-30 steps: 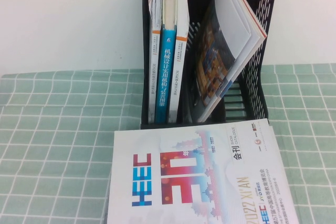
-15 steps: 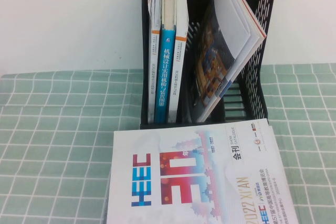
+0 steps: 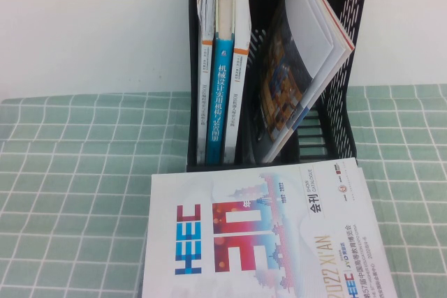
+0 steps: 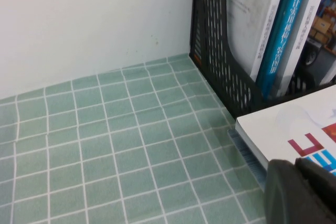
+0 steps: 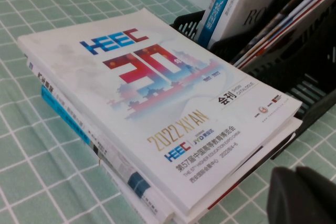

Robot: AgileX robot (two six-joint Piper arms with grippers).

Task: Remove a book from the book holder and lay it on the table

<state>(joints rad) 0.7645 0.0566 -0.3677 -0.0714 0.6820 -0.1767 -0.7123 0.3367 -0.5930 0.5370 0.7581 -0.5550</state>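
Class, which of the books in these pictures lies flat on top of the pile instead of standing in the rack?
The white HEEC 30 catalogue, lying face up; other books lie under it, and the rest stand or lean in the black rack.

The book (image 3: 269, 239) lies flat atop a stack on the table (image 3: 77, 193), just near of the holder (image 3: 342, 113). In the holder, upright books (image 3: 222, 68) stand left, a leaning magazine (image 3: 304, 61) right.
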